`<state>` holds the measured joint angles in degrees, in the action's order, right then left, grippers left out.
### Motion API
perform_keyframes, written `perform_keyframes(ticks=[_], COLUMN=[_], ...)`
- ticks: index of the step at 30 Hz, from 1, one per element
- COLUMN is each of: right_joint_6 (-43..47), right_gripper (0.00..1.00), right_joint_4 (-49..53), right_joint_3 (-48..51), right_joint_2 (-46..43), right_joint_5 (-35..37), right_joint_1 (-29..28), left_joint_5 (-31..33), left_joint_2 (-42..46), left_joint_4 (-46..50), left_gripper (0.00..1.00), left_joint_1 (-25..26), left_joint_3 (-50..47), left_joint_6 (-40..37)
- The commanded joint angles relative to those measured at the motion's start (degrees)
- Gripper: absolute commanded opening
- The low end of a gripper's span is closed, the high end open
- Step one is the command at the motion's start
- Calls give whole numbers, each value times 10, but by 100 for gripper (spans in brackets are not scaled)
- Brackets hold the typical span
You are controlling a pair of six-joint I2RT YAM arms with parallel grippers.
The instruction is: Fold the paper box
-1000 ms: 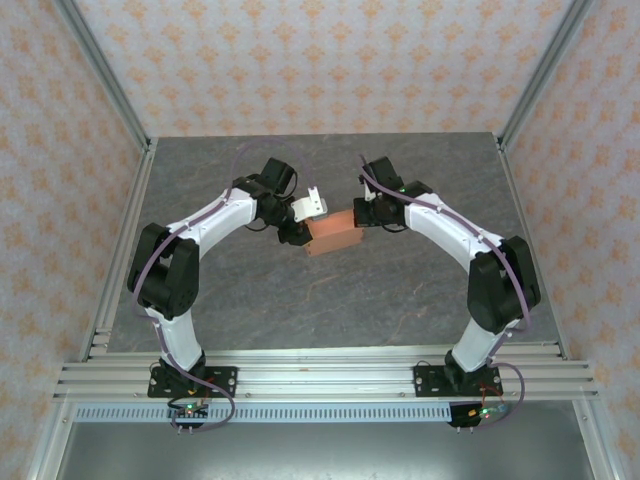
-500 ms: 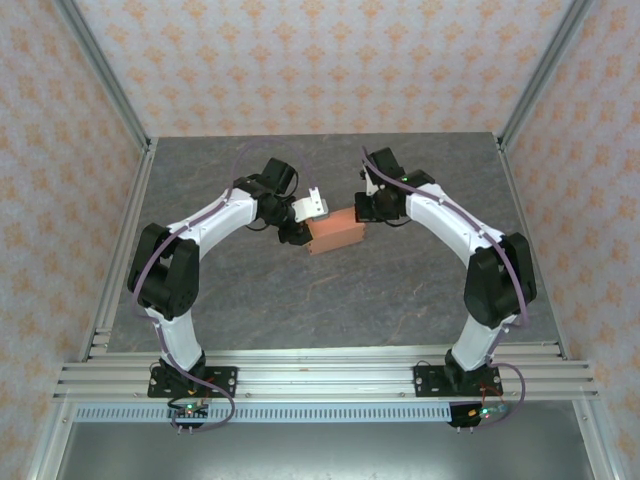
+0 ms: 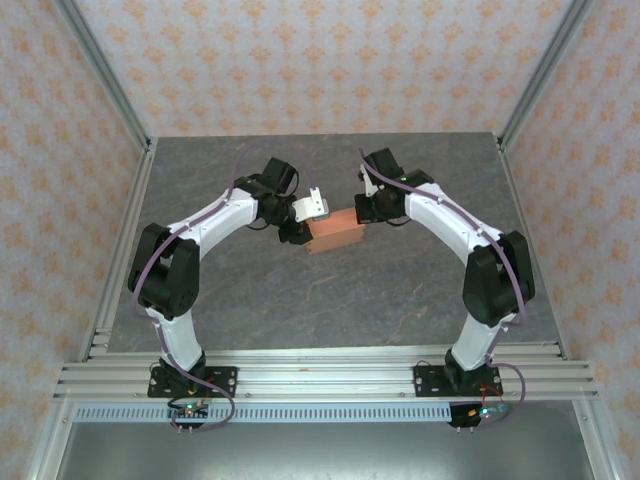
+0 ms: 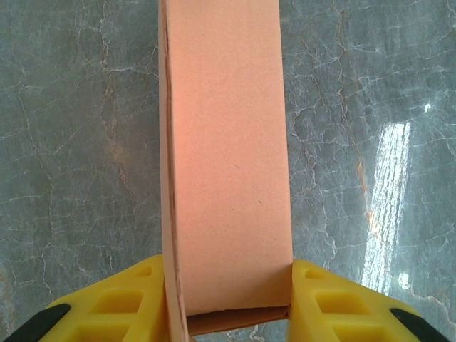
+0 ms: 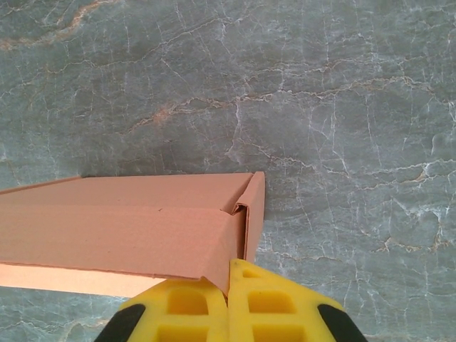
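Closed tool (image 5: 229,276), seemingly against paper box (image 5: 128,224)

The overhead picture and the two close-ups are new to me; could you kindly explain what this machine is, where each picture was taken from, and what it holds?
This is a robot with two arms, left and right, bolted to the near edge of a grey stone-patterned table. The wide picture comes from a fixed camera above and behind the arms. The two close-ups come from a small camera on each wrist, so the yellow fingers at the bottom belong to that arm. Between the arms is a salmon-orange paper box, already folded into a box shape. The left gripper clamps one end of it between its two fingers. The right gripper is shut, with its tips at the box's other end beside a folded flap. I cannot tell whether it pinches that flap.
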<state>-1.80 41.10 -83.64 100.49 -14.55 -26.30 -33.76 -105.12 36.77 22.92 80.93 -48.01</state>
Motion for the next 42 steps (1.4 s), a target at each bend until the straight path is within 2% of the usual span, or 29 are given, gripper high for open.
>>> perform_keyframes(ticks=[1,12,27,35,42], right_joint_6=[18,-23,2,-12,-39], right_gripper=[4,4,2,1,1], right_joint_4=[60,31,-38,-82,-81], right_joint_3=[-23,8,92,136,131], right_joint_2=[8,0,-23,-41,-52], right_joint_5=[67,23,53,56,74], right_joint_1=[17,16,17,13,4], left_joint_5=[90,91,91,90,59], left_joint_2=[-7,-11,-12,-12,6], left_joint_4=[38,38,46,45,32], left_gripper=[30,30,30,31,40], left_joint_1=[-14,-14,-14,-14,-16], left_joint_3=[2,7,13,15,13], left_joint_6=[17,21,25,31,49])
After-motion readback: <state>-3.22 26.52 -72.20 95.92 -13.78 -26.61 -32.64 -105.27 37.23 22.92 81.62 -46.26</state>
